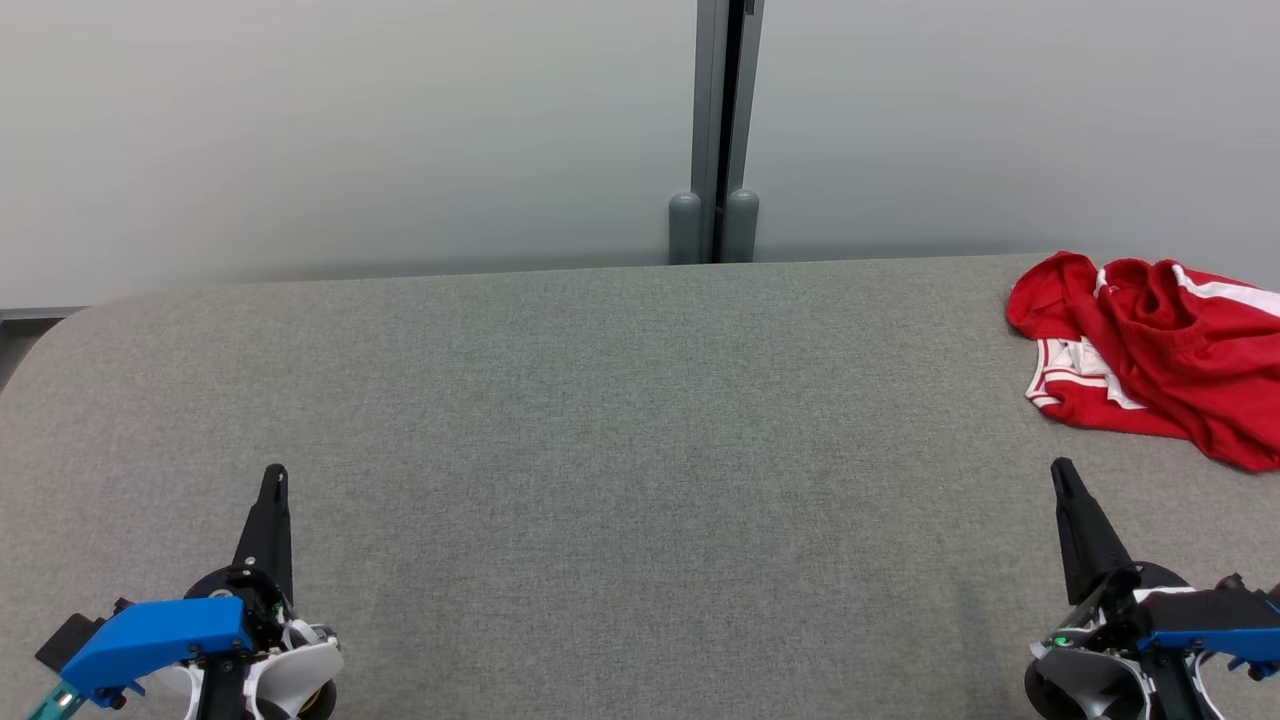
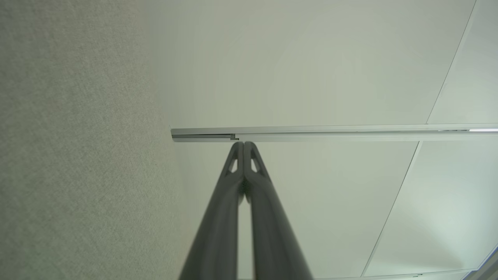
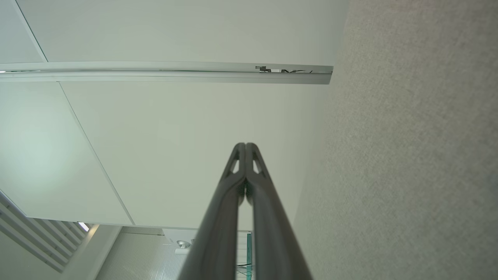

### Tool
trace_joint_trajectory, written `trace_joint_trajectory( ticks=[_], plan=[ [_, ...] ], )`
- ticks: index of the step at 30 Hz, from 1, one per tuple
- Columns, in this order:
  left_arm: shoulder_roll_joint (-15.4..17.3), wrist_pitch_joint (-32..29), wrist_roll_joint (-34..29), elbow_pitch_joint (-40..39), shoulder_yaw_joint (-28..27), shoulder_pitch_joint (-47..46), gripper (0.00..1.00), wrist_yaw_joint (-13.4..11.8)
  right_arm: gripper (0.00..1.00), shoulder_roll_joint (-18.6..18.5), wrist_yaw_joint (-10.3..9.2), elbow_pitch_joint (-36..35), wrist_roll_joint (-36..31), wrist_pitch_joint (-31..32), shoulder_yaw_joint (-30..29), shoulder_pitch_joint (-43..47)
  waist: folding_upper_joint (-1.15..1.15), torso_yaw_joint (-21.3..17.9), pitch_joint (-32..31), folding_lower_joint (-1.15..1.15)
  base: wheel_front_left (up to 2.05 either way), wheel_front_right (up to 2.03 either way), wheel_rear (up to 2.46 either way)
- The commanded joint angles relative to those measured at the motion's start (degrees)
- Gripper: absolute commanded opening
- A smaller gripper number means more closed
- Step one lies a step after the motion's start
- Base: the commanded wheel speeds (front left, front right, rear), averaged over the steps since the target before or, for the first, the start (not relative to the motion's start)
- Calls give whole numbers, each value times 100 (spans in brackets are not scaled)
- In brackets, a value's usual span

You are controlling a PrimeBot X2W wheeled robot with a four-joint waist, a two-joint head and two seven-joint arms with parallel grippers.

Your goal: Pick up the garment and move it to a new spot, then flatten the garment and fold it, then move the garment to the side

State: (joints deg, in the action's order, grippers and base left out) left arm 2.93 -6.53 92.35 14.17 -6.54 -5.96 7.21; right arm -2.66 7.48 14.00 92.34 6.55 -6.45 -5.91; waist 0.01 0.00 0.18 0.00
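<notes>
A crumpled red garment with white trim lies at the far right of the grey table, partly cut off by the head view's right edge. My left gripper rests at the lower left, shut, with nothing in it. At the lower right my right gripper is shut and empty too, its tip a short way in front of the garment and apart from it. In the left wrist view the left gripper has its tips pressed together. In the right wrist view the right gripper is closed the same way.
A pale partition wall with a grey vertical post stands right behind the table's far edge. The table's left corner is rounded. Both wrist views look up along the wall and the table's felt surface.
</notes>
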Motion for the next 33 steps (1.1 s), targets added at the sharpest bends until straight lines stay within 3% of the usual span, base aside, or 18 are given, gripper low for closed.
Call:
trace_joint_trajectory(
  ticks=[1, 33],
  plan=[
    [-11, -24, 11, -20, -11, -58, 0, 53, 0, -40, 2, 10, 14, 14, -18, -64, -1, 0, 0, 0, 0, 0, 0],
    [-11, -22, 12, -22, -9, -58, 0, 54, 0, -39, 2, 9, 15, 14, -16, -63, -1, 0, 0, 0, 0, 0, 0]
  ],
)
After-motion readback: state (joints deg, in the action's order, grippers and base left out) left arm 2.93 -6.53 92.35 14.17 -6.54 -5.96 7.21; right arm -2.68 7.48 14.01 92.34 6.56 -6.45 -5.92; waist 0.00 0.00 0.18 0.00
